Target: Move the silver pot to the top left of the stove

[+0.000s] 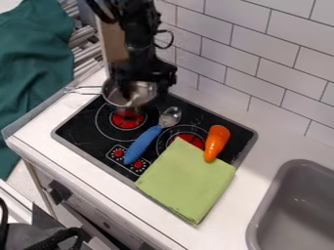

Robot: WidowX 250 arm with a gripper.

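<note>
Black claw (140,83) points down at the silver pot (124,101), by the upper-left corner of the stove (79,132); how wide it is open, and whether it grips the pot, cannot be told. The pot's handle points left.
</note>
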